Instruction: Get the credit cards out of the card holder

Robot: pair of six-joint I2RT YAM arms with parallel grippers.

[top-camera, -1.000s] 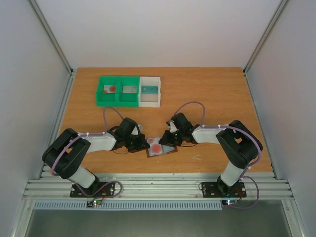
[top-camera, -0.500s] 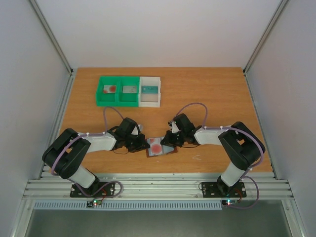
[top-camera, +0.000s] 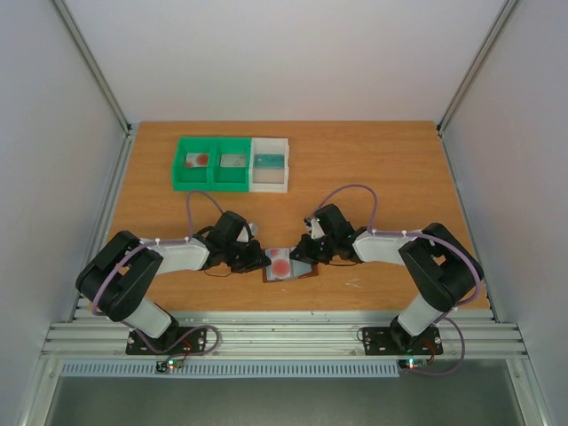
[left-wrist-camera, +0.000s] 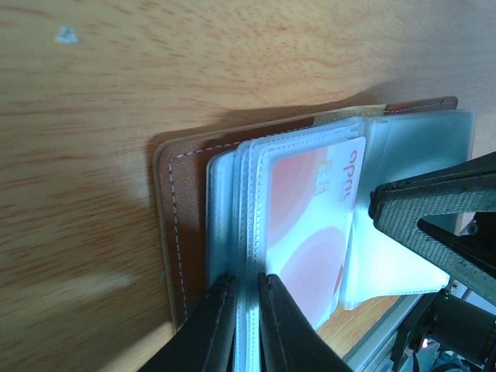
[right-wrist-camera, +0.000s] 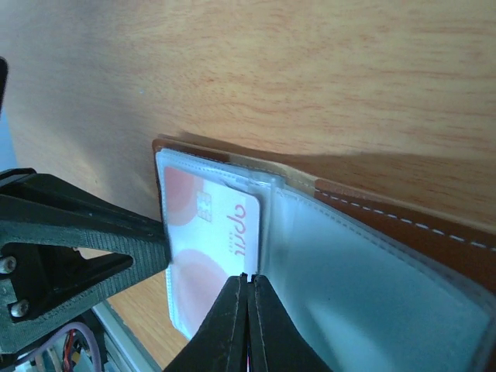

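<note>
On the wooden table (top-camera: 399, 177), the left gripper (left-wrist-camera: 246, 288) clamps the card holder (top-camera: 303, 270) at its left edge. The right gripper (right-wrist-camera: 248, 285) is closed, seemingly nipping the credit card (right-wrist-camera: 208, 232) by its right edge, and the card's long axis runs front-back.

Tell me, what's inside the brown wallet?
Inside the brown card holder sit clear plastic sleeves. The top one holds a white card with red circles. Whether cards sit in the sleeves beneath is hidden; the top one covers them.

The wallet (top-camera: 288, 265) is hemmed in, with the left gripper (top-camera: 263, 260) pinching its left edge and the right gripper (top-camera: 303, 257) near its middle. Beyond it, bare table (top-camera: 382, 169) lies open up to the bins (top-camera: 231, 163) at far left.
</note>
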